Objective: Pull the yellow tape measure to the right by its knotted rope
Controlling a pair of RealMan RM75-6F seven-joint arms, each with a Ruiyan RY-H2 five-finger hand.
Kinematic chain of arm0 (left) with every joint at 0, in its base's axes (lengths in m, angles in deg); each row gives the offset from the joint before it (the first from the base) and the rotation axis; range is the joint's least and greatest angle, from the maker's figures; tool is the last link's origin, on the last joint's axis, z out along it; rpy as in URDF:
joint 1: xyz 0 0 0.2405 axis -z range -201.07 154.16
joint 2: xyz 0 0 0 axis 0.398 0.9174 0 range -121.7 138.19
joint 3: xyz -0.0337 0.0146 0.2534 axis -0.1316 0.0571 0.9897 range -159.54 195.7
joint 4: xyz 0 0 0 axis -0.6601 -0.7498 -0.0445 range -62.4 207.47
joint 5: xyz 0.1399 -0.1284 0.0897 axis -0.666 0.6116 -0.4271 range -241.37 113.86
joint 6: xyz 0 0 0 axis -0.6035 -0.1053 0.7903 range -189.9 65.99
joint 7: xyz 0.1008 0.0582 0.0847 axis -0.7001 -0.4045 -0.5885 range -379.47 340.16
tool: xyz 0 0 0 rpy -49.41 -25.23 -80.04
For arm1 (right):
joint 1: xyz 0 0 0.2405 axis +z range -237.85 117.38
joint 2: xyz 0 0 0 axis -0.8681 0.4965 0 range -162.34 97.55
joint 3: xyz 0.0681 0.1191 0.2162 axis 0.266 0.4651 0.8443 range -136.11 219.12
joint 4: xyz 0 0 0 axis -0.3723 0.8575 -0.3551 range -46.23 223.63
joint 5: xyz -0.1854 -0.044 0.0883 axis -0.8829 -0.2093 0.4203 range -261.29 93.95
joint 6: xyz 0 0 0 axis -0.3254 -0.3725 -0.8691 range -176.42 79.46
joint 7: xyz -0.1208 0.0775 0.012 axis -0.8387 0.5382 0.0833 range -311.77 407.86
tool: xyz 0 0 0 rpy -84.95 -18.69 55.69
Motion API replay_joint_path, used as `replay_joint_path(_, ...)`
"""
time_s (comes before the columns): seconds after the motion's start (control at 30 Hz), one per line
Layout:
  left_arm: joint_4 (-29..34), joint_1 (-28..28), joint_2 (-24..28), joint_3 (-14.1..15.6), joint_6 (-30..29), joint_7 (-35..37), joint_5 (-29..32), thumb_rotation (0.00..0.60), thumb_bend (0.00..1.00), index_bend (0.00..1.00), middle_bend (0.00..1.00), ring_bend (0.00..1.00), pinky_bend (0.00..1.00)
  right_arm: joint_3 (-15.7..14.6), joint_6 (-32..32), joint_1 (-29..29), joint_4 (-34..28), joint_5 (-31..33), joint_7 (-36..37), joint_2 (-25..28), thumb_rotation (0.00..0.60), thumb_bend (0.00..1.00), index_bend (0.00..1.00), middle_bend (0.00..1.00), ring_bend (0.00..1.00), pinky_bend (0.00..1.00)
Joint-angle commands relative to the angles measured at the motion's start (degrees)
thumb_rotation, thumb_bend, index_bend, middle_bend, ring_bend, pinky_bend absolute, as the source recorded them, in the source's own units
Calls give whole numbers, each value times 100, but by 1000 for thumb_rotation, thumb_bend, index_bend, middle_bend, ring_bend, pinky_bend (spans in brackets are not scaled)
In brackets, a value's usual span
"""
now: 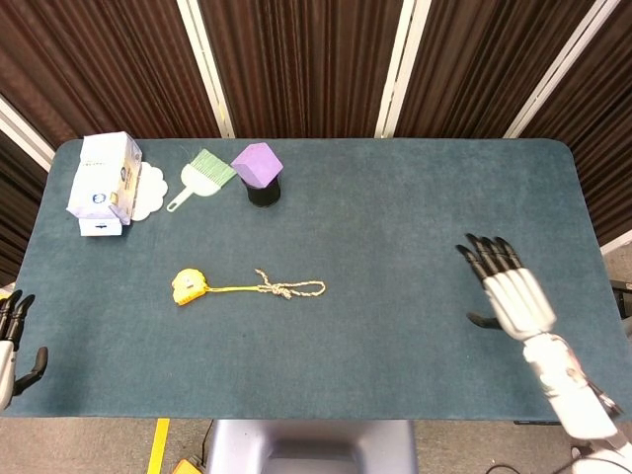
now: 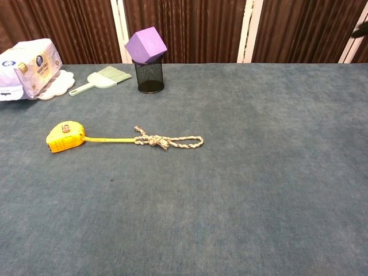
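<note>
A yellow tape measure (image 1: pixel 187 286) (image 2: pixel 65 137) lies left of the table's middle. Its yellow strap leads right to a knotted rope (image 1: pixel 289 289) (image 2: pixel 167 141) that ends in a loop. My right hand (image 1: pixel 507 292) hovers over the right part of the table, fingers spread and empty, well to the right of the rope loop. Only a dark fingertip of the right hand (image 2: pixel 361 30) shows at the chest view's upper right edge. My left hand (image 1: pixel 10 346) stays at the table's front left corner, fingers apart, holding nothing.
At the back left stand a black mesh cup (image 1: pixel 263 190) with a purple block (image 1: pixel 257 163) on it, a green hand brush (image 1: pixel 202 175), a white doily (image 1: pixel 148 192) and a tissue pack (image 1: pixel 104 180). The blue table cloth (image 1: pixel 415 217) spans the table.
</note>
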Motion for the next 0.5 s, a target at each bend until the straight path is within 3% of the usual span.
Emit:
replay_joint_path(0.03, -13, -25, 17, -19, -31, 42, 29, 600, 462, 0, 0, 0, 131, 282, -697, 565, -226, 486, -556, -230, 600, 178, 219, 54, 35, 0)
replay_joint_path(0.23, -29, -64, 44, -50, -47, 101, 109, 600, 462, 0, 0, 0, 132, 486, -1287, 1235, -146, 1235, -1141, -792, 600, 212, 240, 54, 36, 0)
replay_joint_path(0.5, 68, -92, 123, -75, -26, 123, 189, 600, 462, 0, 0, 0, 136, 544, -1623, 1907, 369, 1997, -1609, -1636, 600, 254, 255, 61, 47, 0)
